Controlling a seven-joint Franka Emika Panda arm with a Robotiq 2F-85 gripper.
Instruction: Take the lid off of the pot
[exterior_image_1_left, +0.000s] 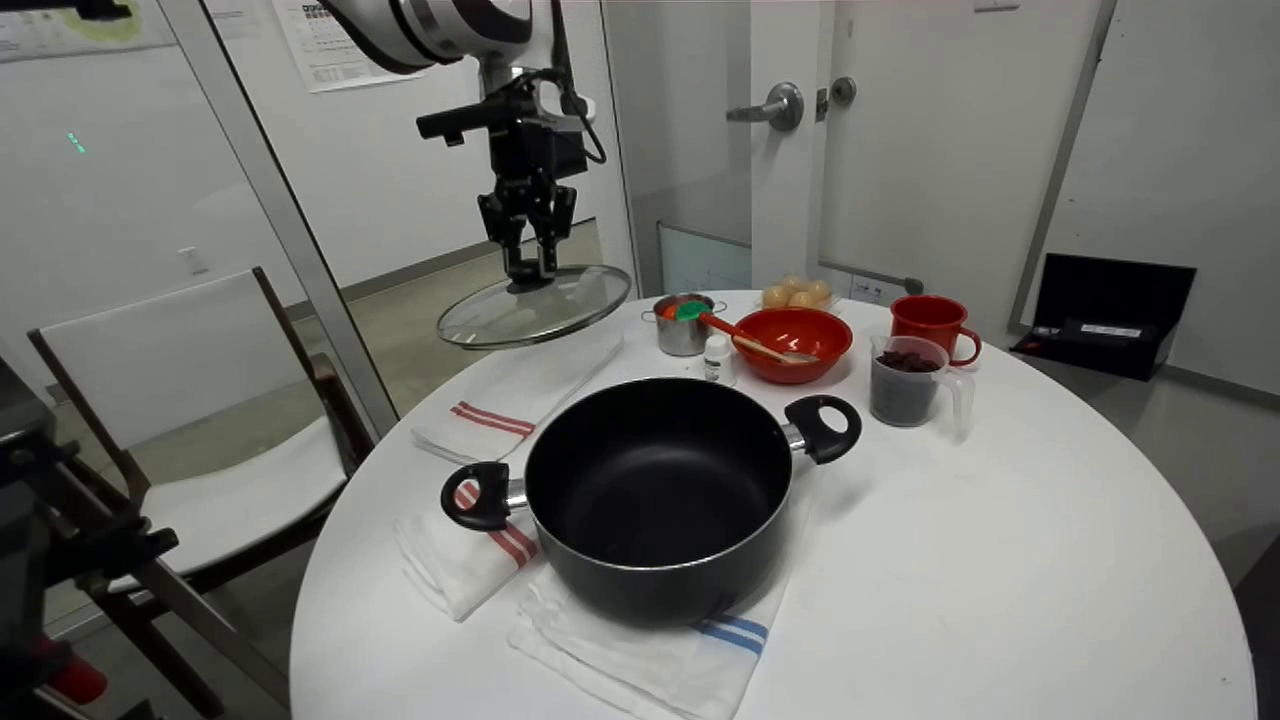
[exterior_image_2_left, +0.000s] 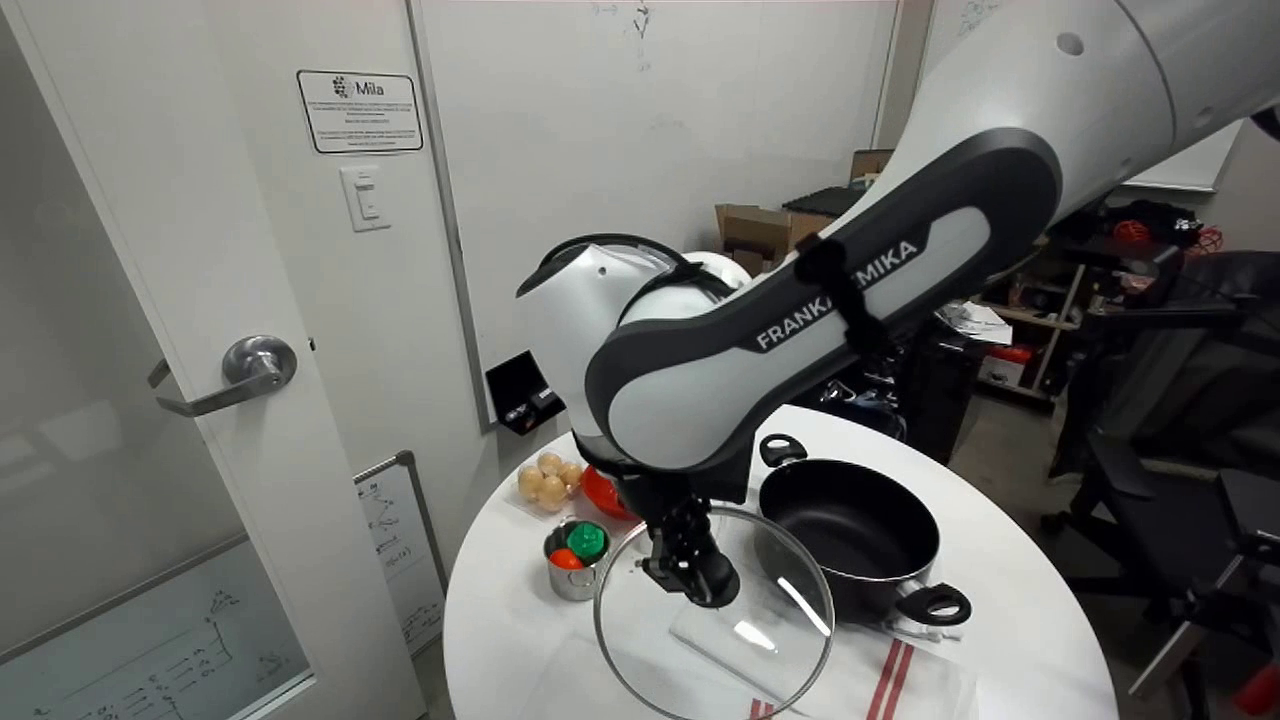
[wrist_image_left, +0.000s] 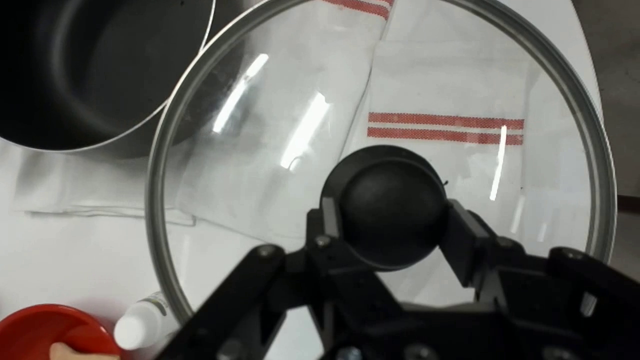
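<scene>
The clear glass lid (exterior_image_1_left: 590, 298) hangs in the air beside the pot, slightly tilted; it also shows in an exterior view (exterior_image_2_left: 770, 610) and in the wrist view (wrist_image_left: 270, 125). My gripper (exterior_image_1_left: 530, 265) is shut on the lid's black knob (wrist_image_left: 392, 205), one finger on each side in the wrist view (wrist_image_left: 392, 220). The large black pot (exterior_image_1_left: 660, 480) stands uncovered on the table; its dark inside shows in both exterior views (exterior_image_2_left: 850, 525). In the wrist view the pot (wrist_image_left: 110, 65) lies at the upper left, partly behind the lid's edge.
White striped towels (exterior_image_1_left: 470, 560) lie under and beside the pot on the round white table (exterior_image_1_left: 1000, 580). A small steel pot (exterior_image_1_left: 683, 338), white bottle (exterior_image_1_left: 718, 360), red bowl (exterior_image_1_left: 790, 373), measuring cup (exterior_image_1_left: 900, 400), red mug (exterior_image_1_left: 925, 315) and egg-like balls (exterior_image_1_left: 797, 293) stand behind it.
</scene>
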